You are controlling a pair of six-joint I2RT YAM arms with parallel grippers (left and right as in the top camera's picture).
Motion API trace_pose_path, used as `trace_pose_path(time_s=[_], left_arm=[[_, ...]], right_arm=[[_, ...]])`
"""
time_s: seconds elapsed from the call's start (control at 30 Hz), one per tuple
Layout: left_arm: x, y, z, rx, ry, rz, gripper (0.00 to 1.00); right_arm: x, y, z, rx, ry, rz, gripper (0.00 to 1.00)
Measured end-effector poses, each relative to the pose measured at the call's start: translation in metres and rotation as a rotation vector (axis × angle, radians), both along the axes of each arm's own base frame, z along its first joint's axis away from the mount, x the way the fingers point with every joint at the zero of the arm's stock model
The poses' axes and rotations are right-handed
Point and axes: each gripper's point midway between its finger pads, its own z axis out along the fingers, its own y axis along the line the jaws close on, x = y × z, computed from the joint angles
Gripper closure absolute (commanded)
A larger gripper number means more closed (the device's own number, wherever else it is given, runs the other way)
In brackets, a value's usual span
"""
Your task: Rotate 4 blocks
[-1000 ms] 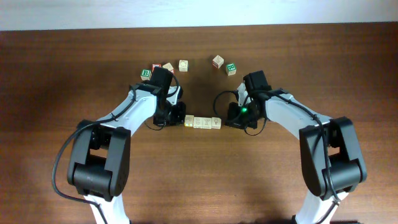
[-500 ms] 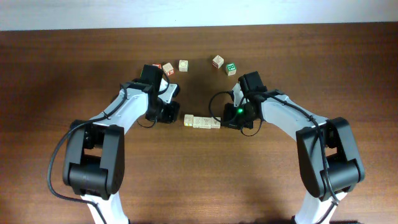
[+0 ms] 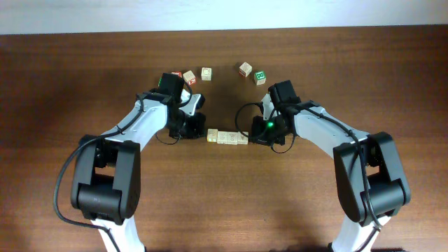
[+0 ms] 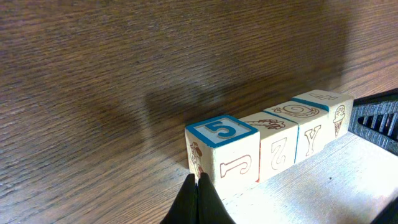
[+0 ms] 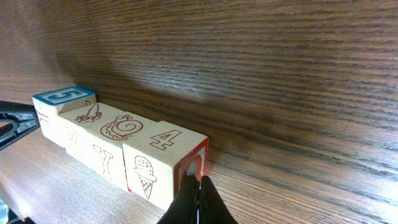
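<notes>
The 4 blocks lie side by side in one row (image 3: 227,137) at the table's middle. In the left wrist view the near end block has a blue-framed 5 on top (image 4: 222,132), then three pale blocks (image 4: 292,134) run away to the right. My left gripper (image 4: 199,185) is shut, its tips against that 5 block's end face. In the right wrist view the near block shows a 4 and an ice-cream cone (image 5: 163,155), with a red-framed end face. My right gripper (image 5: 196,185) is shut, its tips touching that red-framed face. Neither gripper holds anything.
Loose cubes sit at the back: a pale one (image 3: 206,73), a tilted one (image 3: 190,78) and a red one (image 3: 176,74) near the left arm, another pale cube (image 3: 245,68) and a green-faced cube (image 3: 260,77) near the right arm.
The left arm swung back and to the left, then its tips eased in toward the row's left end. The right gripper edged left. The row now lies slightly askew.
</notes>
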Motion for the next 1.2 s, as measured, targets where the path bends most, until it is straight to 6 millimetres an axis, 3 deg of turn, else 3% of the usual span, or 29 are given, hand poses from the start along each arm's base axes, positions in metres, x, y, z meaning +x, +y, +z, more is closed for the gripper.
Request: trace_pose_path(time_s=[0.47,0.63,0.77,0.93,1.2], left_arm=[[-0.003,-0.005,-0.005,0.068,0.005,0.022,1.0],[0.0,0.002,-0.008,0.108,-0.005,0.037,1.0],[0.0,0.003,-0.008,0.112,-0.005,0.038,1.0],[0.003,0.01,-0.01,0.136,-0.011,0.053,1.0],[0.004,0.015,-0.011,0.158,-0.012,0.062,1.0]], right_arm=[[0.001,0.0,0.0,0.001,-0.004,0.0,0.96],[0.009,0.009,0.011,0.062,-0.046,0.011,0.95],[0.012,0.012,0.037,0.095,-0.103,0.018,0.95],[0.003,0.024,0.035,0.086,-0.097,0.051,0.96],[0.006,0.031,0.04,0.076,-0.12,0.067,0.96]])
